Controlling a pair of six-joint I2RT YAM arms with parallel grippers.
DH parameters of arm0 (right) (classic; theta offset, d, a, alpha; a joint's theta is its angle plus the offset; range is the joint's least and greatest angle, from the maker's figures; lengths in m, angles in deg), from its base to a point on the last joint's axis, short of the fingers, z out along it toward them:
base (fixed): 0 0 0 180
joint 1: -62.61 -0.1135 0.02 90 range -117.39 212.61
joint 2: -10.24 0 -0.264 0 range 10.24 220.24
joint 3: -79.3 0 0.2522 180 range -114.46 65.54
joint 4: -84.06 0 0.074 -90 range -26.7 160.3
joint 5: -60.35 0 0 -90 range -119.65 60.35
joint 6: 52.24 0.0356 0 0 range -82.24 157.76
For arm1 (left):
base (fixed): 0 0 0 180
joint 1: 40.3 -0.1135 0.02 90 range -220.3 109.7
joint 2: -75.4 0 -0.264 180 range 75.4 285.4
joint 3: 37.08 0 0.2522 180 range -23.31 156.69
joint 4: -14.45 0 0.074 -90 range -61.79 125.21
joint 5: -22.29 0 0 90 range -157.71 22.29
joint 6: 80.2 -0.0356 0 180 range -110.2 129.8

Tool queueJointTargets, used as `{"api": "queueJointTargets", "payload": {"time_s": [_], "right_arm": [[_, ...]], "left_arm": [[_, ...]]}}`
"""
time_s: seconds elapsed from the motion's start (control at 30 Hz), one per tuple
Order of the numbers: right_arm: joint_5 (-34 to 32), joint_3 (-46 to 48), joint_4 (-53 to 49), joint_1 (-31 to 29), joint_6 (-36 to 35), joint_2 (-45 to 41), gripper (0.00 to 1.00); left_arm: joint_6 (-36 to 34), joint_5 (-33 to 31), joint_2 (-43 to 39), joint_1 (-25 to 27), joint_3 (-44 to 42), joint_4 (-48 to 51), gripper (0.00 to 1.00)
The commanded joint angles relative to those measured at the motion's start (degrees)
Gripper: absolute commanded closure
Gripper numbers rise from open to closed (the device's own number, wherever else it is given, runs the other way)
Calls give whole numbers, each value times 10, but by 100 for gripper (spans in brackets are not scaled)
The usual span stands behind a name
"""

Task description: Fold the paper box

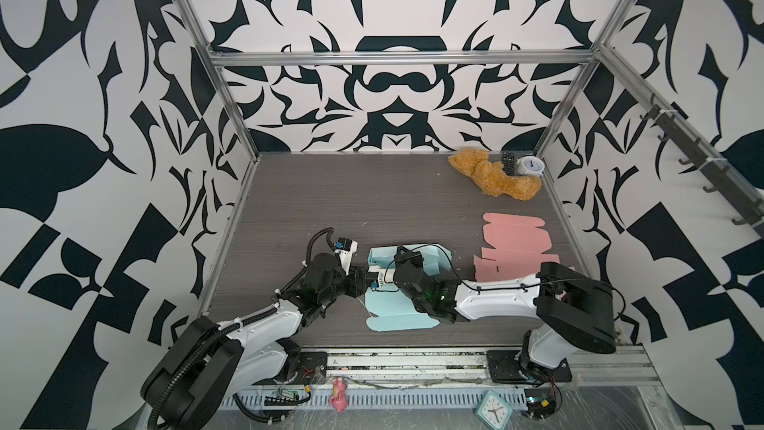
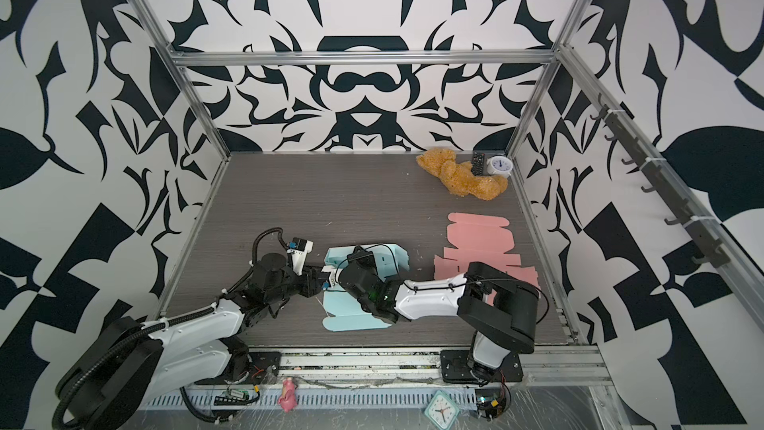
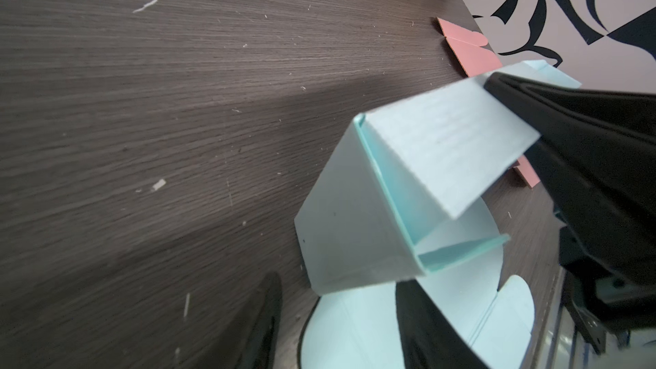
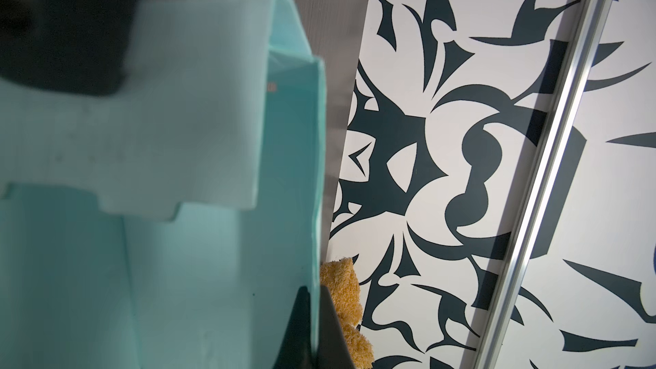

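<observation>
Pale-blue paper box [image 1: 390, 314], half folded, sits near the middle of the front edge of the table [image 1: 330, 200]. One raised wall is clamped in the right gripper [image 4: 316, 331] (thin card between its fingers). The left gripper [image 3: 337, 278] stands released, jaws apart, at the box's left side.

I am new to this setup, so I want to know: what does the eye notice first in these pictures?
The bold black-and-white patterned walls all around dominate. Next comes the light blue paper box, half folded, at the front middle of the table; a flat pink sheet lies to its right.
</observation>
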Motion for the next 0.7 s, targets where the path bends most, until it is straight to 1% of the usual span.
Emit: {"api": "queueJointTargets", "payload": {"time_s": [0.0, 0.3, 0.4, 0.5, 0.6, 0.67], "right_arm": [[0, 8, 20, -9, -4, 1, 94], [11, 7, 5, -13, 14, -9, 92], [15, 4, -8, -13, 23, -16, 92], [17, 1, -16, -14, 28, -19, 90], [23, -3, -28, -14, 37, -20, 88], [26, -7, -37, -15, 45, -20, 86]], "left_arm": [[-17, -12, 17, 5, -4, -60, 45], [-25, -45, 70, 17, 1, -135, 46], [-26, -63, 75, 26, 0, -148, 50], [-26, -81, 74, 32, -5, -153, 56], [-28, -87, 70, 36, -7, -152, 59], [-32, -93, 68, 39, -7, -148, 64]]}}
